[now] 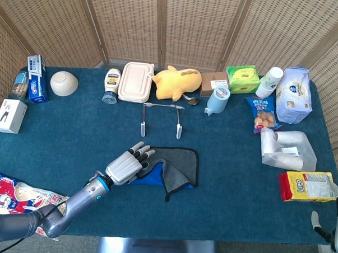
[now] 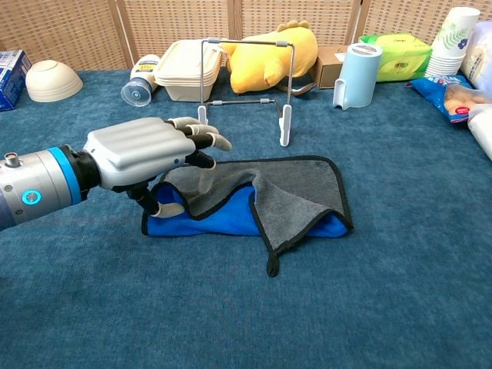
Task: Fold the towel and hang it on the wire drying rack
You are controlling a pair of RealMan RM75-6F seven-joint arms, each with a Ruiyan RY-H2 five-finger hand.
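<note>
Towel, soft grey pile over a blue underside with black edging, lies loosely folded on the teal felt-like tablecloth, near the thin wire rack with white feet. Left hand, ribbed silver shell, hovers over the towel's left end, fingers spread and slightly curled, holding nothing. Right hand barely shows; cannot tell its state

A staged test setup is showing here: woven wicker screens are enclosing a blue-carpeted bench crowded with assorted household goods like a plush toy and snack packets.
</note>
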